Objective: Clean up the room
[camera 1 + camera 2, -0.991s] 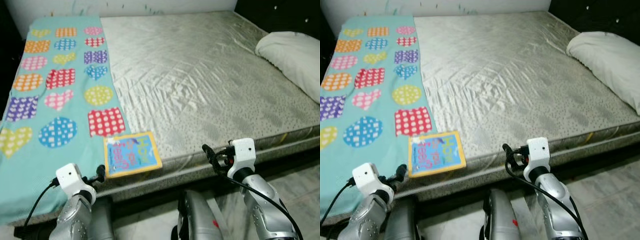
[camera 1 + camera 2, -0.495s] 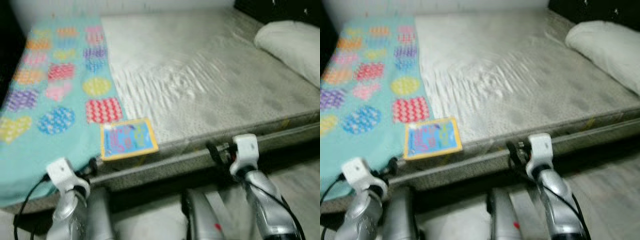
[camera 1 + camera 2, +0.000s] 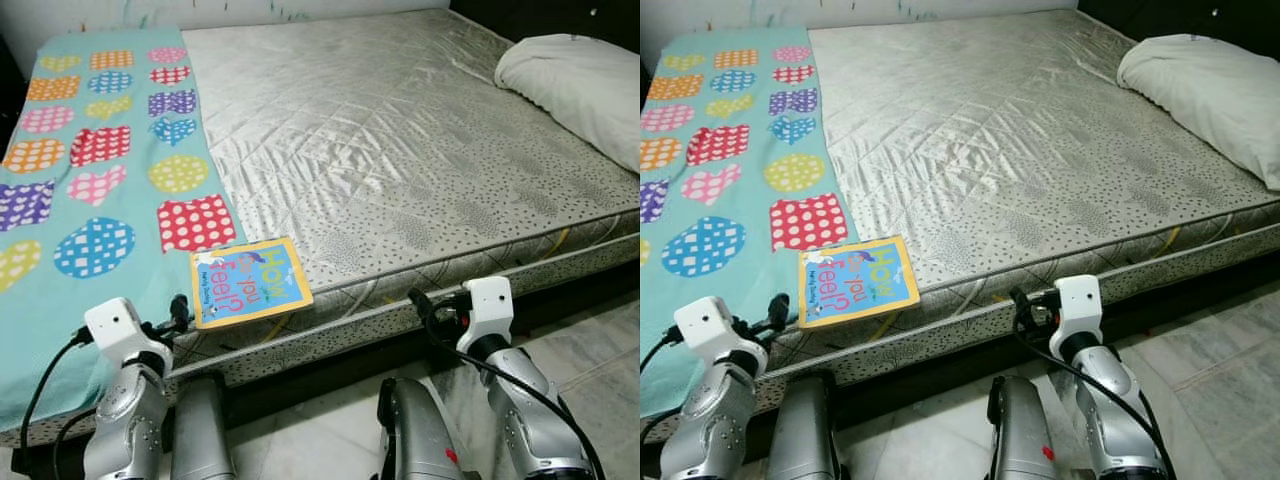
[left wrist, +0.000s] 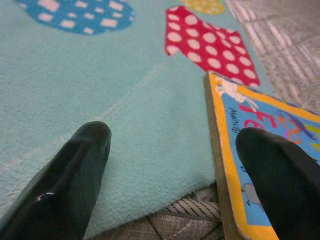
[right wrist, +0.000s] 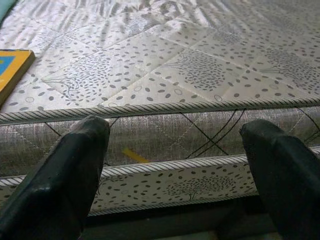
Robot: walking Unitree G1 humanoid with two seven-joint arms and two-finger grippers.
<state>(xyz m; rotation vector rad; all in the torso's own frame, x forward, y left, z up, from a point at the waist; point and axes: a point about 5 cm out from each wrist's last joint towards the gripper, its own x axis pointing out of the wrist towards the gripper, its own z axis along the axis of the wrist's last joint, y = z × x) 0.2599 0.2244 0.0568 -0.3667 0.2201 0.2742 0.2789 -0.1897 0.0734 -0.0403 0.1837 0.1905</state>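
A picture book with a blue cover and yellow border lies flat at the near edge of the bed, partly on the teal blanket. My left gripper is low at that edge, just left of the book, fingers open; in the left wrist view the book sits by one fingertip. My right gripper hovers in front of the mattress side, open, empty, facing the mattress edge.
The grey quilted mattress spans most of the view. A white pillow lies at the far right. Pale tiled floor runs below the bed on the right. The wall stands behind the bed.
The camera shifted and was blurred half a second ago; the picture is sharp now. My right gripper sits slightly lower. The book and blanket have not moved on the bed.
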